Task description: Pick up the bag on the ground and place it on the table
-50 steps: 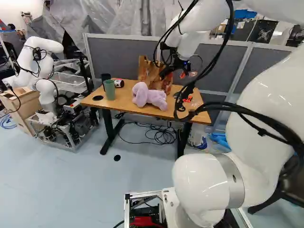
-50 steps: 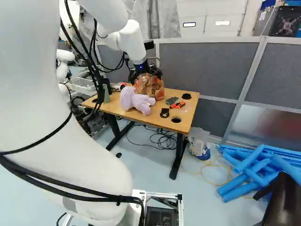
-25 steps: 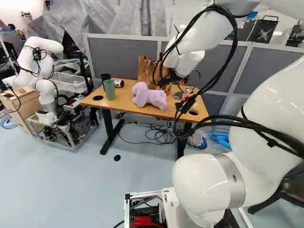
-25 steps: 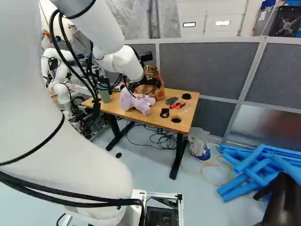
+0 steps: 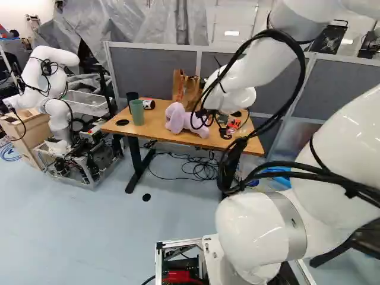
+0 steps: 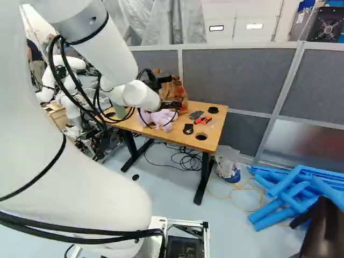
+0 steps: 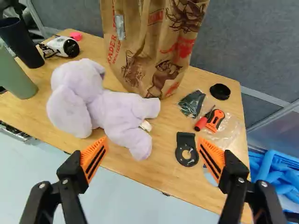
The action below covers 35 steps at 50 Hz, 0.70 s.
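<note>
The gripper [image 6: 171, 105], its fingers spread wide, faces the near edge of the table [image 7: 182, 182], a wood strip separating toy from rim; one paper bag [image 7: 149, 51] stands toward the table's far side, one plush toy [image 7: 112, 109] before it, two tumblers [image 7: 16, 77] at the table's end

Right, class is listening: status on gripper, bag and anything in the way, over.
Gripper open, nothing held. Paper bag upright on the table. Lilac plush toy lying before it, possibly in the way.
</note>
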Tool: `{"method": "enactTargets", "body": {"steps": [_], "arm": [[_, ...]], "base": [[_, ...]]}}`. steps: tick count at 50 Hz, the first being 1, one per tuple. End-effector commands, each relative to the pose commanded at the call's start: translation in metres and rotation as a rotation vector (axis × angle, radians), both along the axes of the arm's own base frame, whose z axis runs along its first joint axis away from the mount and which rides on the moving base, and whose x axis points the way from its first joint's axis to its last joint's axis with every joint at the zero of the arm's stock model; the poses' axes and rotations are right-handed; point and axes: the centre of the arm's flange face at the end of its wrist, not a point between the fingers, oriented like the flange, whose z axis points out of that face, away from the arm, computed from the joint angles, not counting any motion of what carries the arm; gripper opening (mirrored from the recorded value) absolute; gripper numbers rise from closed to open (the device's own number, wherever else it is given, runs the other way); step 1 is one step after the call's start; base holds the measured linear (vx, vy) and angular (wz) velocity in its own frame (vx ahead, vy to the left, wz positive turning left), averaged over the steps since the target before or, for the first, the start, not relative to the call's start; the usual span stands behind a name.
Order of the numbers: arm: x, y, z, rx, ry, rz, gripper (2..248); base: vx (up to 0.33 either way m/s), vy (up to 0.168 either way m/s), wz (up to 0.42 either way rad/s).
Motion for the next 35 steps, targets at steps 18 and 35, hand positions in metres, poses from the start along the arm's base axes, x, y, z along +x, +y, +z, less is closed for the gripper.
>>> {"method": "enactTargets", "body": {"steps": [18,35], "arm": [[-0.033,0.007,-0.029,0.029,-0.089,-0.005,247],[-0.061,0.011,-0.05,0.057,-0.156,-0.005,247]], "base": [[0.0,0.0,0.0],[0.0,0.0,0.0]]}}
